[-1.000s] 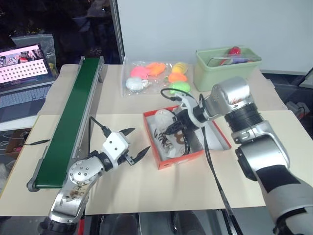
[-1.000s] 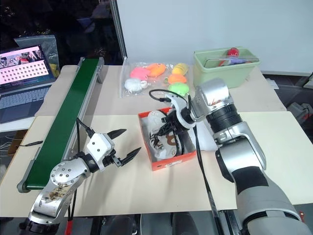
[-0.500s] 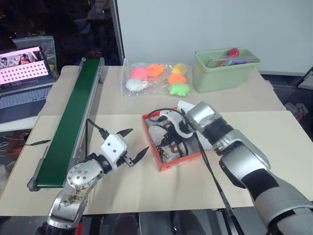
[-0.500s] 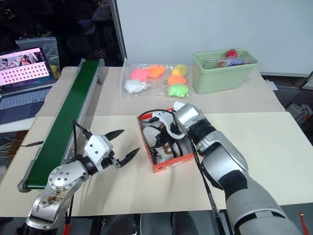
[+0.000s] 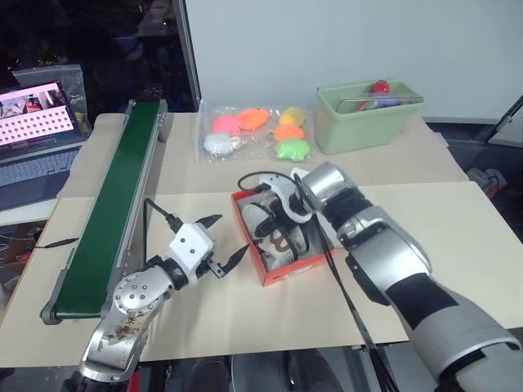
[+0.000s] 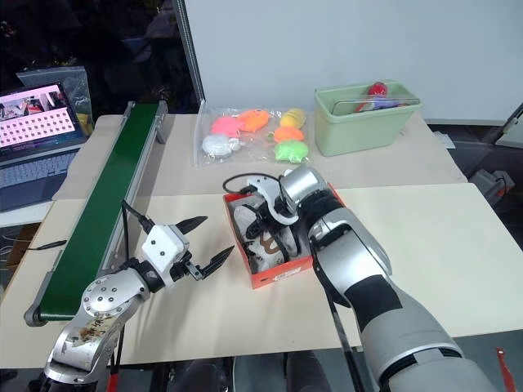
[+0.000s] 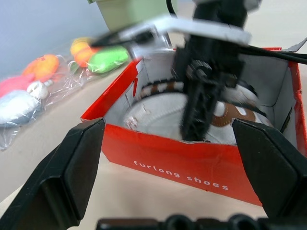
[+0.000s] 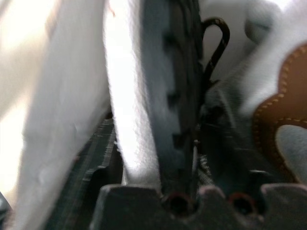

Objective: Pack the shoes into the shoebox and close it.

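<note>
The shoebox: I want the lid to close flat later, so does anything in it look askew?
The shoes lie jumbled in the shoebox, loose dark laces trailing, with the right gripper down among them. Nothing spilled or damaged.

A lab: conveyor belt point(image 5: 110, 208), laptop point(image 5: 37, 135) and paper-covered test table point(image 5: 458, 220).

One shoebox point(image 5: 288, 269) on the desk point(image 5: 458, 237), with two shoes point(image 5: 278, 237) inside. One green bin point(image 5: 368, 122). One clear bag of soft toys point(image 5: 253, 132); about seven toys show through it. One green conveyor point(image 5: 110, 204). One laptop point(image 5: 37, 131). Two grippers: left point(image 5: 219, 247), right point(image 5: 274, 214).
</note>
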